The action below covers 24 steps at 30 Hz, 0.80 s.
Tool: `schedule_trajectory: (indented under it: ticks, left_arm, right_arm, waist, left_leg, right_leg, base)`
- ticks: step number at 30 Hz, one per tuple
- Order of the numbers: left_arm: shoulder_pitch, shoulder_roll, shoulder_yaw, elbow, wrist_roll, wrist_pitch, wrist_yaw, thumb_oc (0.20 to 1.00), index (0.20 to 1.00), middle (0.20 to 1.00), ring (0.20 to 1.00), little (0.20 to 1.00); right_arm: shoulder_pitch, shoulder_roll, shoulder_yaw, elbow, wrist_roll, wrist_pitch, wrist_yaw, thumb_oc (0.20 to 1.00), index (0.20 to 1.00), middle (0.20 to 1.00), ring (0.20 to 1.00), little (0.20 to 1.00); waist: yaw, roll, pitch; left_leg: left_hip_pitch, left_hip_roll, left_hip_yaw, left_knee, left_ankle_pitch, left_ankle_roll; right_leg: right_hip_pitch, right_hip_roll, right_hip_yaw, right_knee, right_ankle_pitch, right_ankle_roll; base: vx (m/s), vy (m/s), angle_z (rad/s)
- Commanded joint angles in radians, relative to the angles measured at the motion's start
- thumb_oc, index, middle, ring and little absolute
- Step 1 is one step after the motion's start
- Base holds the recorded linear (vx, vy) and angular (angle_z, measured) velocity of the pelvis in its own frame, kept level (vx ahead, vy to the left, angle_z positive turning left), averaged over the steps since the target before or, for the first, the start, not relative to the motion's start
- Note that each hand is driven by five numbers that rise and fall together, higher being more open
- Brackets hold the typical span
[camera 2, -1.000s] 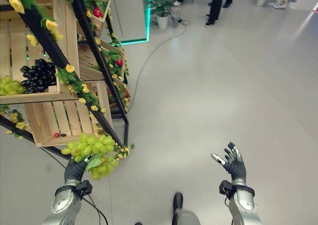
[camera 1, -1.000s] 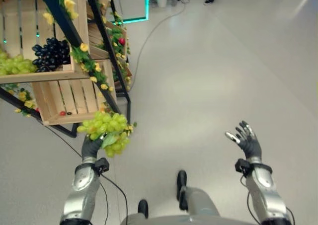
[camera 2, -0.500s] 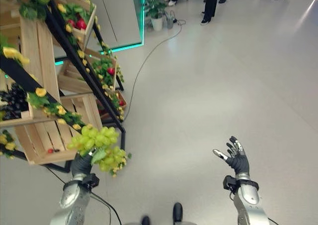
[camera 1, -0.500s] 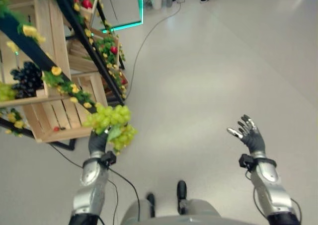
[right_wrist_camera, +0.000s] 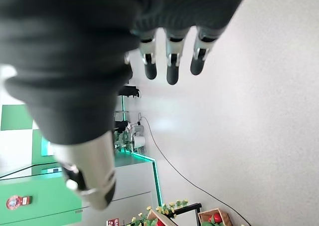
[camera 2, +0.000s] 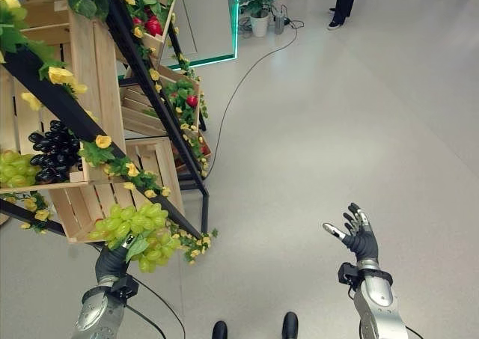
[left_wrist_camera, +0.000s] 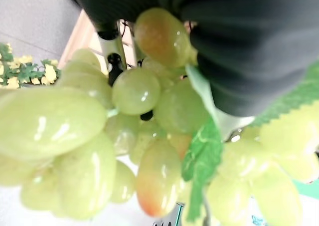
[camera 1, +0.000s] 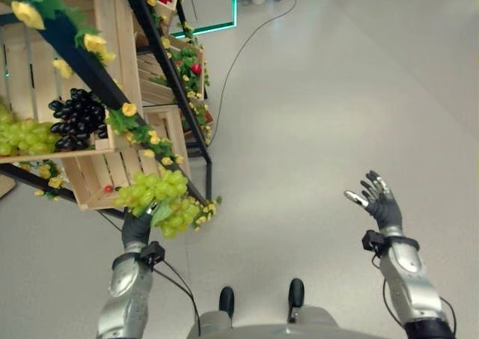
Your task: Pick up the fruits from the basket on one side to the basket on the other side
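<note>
Right now I am carrying the bunch of green grapes (camera 1: pixel 161 200) in my left hand (camera 1: pixel 137 229), fingers curled round it, just near the lowest wooden crate (camera 1: pixel 123 170). Keeping the grip firm matters while turning; my right hand (camera 1: pixel 378 204) is hovering spread open, empty.

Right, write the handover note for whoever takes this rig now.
Left hand: shut on the green grapes, held up in front of the wooden crates.
Right hand: open, empty, raised over the floor.
Still on the rack: black grapes and more green ones in an upper crate.
Done: one bunch picked.
Left: carry it to the other basket, then move the rest.
</note>
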Motion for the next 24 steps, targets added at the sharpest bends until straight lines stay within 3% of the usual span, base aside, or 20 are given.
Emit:
schedule_trajectory:
  ticks: [1,12,24]
  left_arm:
    - [-0.015,0.057,0.041,-0.085,0.021,-0.066,-0.038,0.2,0.2,0.2,0.2,0.2]
    - [-0.008,0.076,0.066,-0.115,0.003,-0.073,-0.042,0.2,0.2,0.2,0.2,0.2]
    - [-0.03,0.083,0.143,-0.141,-0.016,-0.088,0.031,0.2,0.2,0.2,0.2,0.2]
  right_arm:
    - [-0.034,-0.008,-0.016,-0.042,-0.021,-0.046,0.008,1.0,1.0,1.0,1.0,1.0]
    - [-0.065,0.008,-0.001,-0.024,-0.049,-0.035,0.008,1.0,1.0,1.0,1.0,1.0]
    - [-0.071,0.017,0.022,-0.005,-0.041,-0.015,0.006,1.0,1.0,1.0,1.0,1.0]
  waist:
    - [-0.006,-0.03,-0.063]
    - [0.025,-0.06,-0.051]
    - [0.052,-0.077,-0.053]
  left_leg:
    - [0.0,0.034,0.026,0.051,-0.095,-0.02]
    - [-0.007,-0.063,-0.013,0.049,-0.107,0.039]
    - [-0.016,-0.101,-0.022,0.077,-0.124,0.057]
  right_leg:
    - [-0.02,-0.057,0.01,0.065,-0.088,0.085]
    - [-0.036,-0.159,-0.006,0.153,-0.05,0.126]
    - [-0.03,-0.182,-0.005,0.177,-0.028,0.127]
  base:
    - [-0.03,0.163,0.09]
    - [-0.03,0.154,0.17]
    - [0.01,0.056,0.1]
